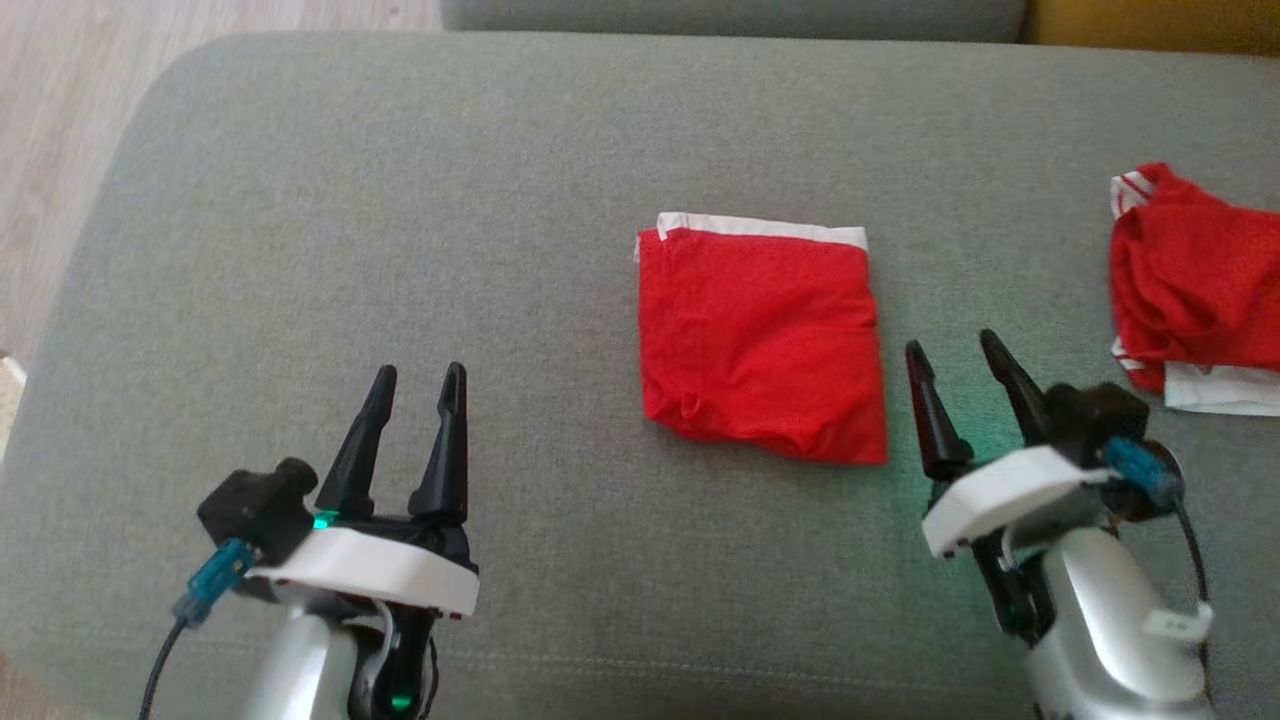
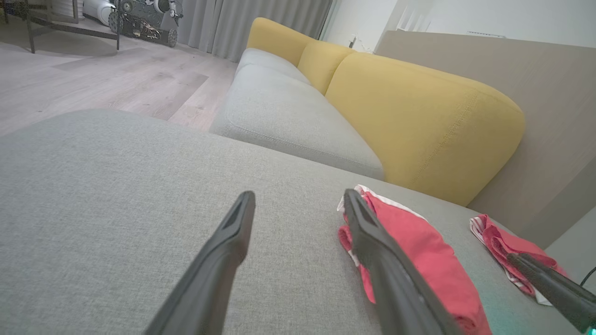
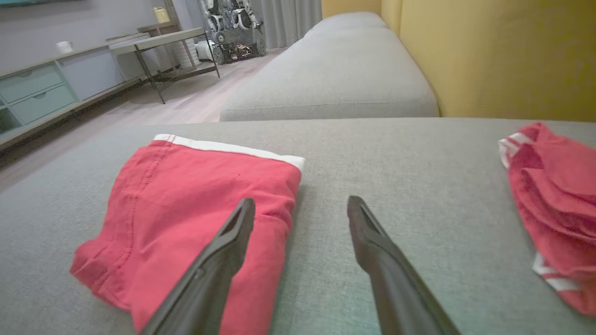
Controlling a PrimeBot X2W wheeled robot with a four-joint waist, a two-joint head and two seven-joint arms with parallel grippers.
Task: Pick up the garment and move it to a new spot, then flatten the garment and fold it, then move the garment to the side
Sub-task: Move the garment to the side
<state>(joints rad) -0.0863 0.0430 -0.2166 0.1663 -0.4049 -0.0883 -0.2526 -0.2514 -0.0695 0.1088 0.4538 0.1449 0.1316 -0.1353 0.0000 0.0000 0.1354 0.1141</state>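
Observation:
A red garment with a white waistband (image 1: 762, 345) lies folded into a neat square in the middle of the grey cushion (image 1: 400, 250). It appears again as the red garment (image 2: 419, 251) in the left wrist view and the red garment (image 3: 195, 214) in the right wrist view. My left gripper (image 1: 418, 383) hovers open well to the garment's left, nothing between its fingers. My right gripper (image 1: 953, 350) stands open just off the garment's lower right corner, holding nothing. A second red garment with white trim (image 1: 1195, 290) lies crumpled at the right edge.
The grey cushion has broad bare room on its left half and along the front. A yellow sofa back (image 2: 419, 116) and a further grey seat cushion (image 2: 288, 116) lie beyond. Wooden floor (image 1: 60, 150) shows past the cushion's left edge.

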